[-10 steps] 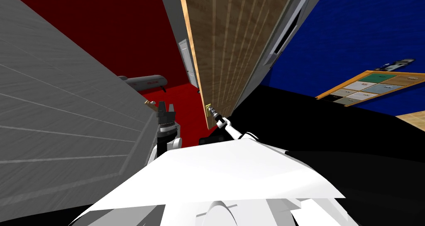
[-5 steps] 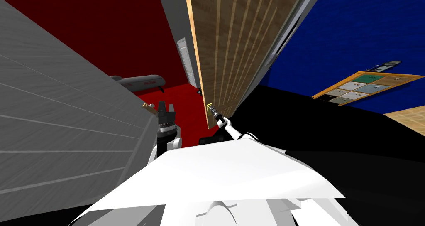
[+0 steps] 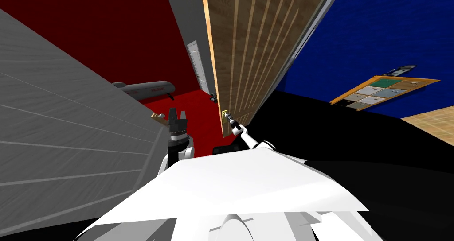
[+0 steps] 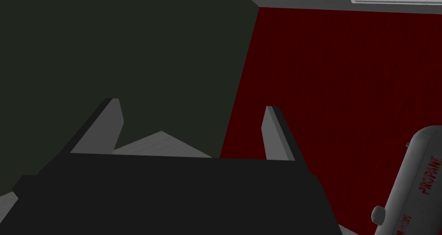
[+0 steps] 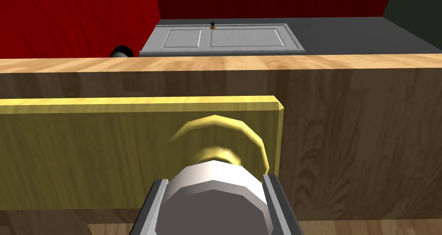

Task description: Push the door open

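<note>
Right gripper [image 5: 214,182] clamped on the pale knob [image 5: 216,198] of the wooden door [image 3: 248,52], ajar just ahead, should push steadily along the door's arc, while the left gripper [image 4: 192,107] idles open at near left; the door has swung slightly wider than a second ago.

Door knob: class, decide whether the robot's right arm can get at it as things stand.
Very likely yes: the right gripper is shut on the knob of the wooden door, with nothing in between.
</note>
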{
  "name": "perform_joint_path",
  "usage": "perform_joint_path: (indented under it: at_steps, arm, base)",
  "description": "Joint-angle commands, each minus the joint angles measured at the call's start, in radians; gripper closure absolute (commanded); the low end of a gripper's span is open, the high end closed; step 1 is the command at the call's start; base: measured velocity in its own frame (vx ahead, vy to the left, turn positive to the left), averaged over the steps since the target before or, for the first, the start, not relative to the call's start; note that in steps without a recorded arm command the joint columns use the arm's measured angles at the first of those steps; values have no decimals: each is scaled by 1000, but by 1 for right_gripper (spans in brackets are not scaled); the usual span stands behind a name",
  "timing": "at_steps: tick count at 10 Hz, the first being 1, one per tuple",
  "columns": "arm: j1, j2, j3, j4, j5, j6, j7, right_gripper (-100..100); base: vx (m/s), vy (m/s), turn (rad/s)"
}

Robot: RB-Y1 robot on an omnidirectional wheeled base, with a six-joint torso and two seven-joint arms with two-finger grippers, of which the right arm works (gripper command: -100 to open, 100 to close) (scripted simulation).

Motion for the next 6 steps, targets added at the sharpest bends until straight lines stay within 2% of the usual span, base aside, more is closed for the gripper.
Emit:
perform_joint_path:
  at_steps: [1, 4, 5, 6]
  arm:
    - [-1, -3, -33, -12, -2, 4, 14, 100]
    - [-3, 7, -64, -4, -4, 5, 30, 100]
    - [-3, 7, -64, -4, -4, 5, 30, 100]
    - [-3, 14, -83, 1, -4, 6, 40, 100]
  base:
    - [91, 109, -43]
    - [90, 118, -65]
    - [50, 66, -18]
    - [93, 90, -56]
